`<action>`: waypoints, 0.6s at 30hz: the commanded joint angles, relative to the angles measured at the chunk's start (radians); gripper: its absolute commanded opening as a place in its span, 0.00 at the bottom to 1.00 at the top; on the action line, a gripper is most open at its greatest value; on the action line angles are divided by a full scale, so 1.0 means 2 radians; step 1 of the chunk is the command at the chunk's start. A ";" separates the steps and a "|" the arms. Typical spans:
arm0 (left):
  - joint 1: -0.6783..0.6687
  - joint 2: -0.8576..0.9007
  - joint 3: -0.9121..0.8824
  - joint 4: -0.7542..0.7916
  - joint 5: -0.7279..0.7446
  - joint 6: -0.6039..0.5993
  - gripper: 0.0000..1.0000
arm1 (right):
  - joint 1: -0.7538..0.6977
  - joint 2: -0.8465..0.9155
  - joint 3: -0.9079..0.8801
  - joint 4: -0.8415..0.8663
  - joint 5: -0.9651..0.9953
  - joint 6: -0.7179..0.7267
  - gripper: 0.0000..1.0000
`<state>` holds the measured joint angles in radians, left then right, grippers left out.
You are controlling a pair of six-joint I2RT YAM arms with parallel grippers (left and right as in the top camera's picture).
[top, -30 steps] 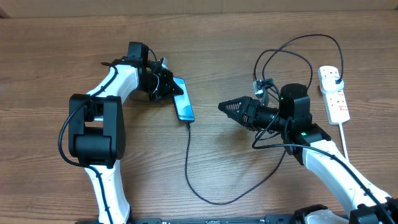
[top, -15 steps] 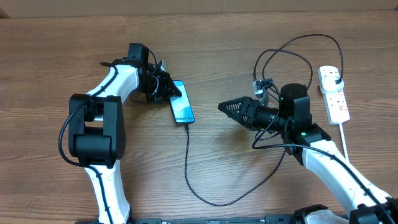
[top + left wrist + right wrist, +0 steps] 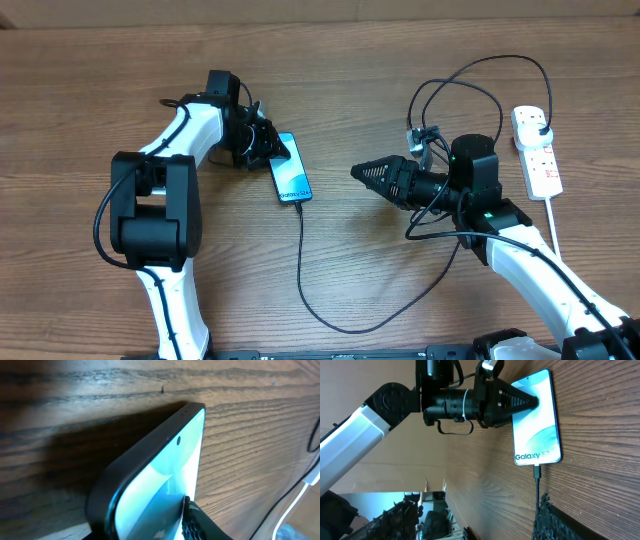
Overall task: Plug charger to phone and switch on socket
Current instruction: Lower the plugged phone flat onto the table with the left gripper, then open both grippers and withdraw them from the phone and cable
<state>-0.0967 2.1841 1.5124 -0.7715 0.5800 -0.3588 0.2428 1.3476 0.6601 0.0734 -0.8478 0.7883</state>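
On the table (image 3: 80, 100), phone (image 3: 537, 425) under left hand (image 3: 533, 401) tips — seemingly touching

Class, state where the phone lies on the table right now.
In the overhead view the phone lies left of centre, its top end at the left gripper tips, the charger cable plugged into its bottom end.

The desk (image 3: 330, 90) is brown wood, its grain running side to side; the phone (image 3: 291, 178) lies left of centre, screen up and lit light blue ("Galaxy" reads in the right wrist view); the charger (image 3: 303, 270) meets the phone's near end with its tip, trails toward the near edge, curves right and loops up to the socket (image 3: 536, 150), a white strip at the far right; its thick white cord (image 3: 553, 225) runs nearward
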 commanded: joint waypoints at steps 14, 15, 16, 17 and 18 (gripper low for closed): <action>-0.001 0.002 -0.001 -0.030 -0.126 0.011 0.50 | -0.002 -0.005 0.001 0.001 0.005 -0.006 0.77; -0.001 0.002 -0.001 -0.031 -0.129 0.012 0.49 | -0.002 -0.005 0.001 0.002 0.005 -0.006 0.77; -0.001 0.002 -0.001 -0.032 -0.135 0.011 0.49 | -0.002 -0.005 0.001 0.001 0.005 -0.006 0.77; -0.001 0.002 -0.001 -0.035 -0.147 0.012 0.50 | -0.002 -0.005 0.001 0.001 0.005 -0.006 0.77; -0.001 0.002 -0.001 -0.036 -0.151 0.012 0.50 | -0.002 -0.005 0.001 0.001 0.005 -0.006 0.77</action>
<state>-0.0982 2.1590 1.5272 -0.8280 0.4351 -0.3580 0.2428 1.3476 0.6601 0.0738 -0.8478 0.7853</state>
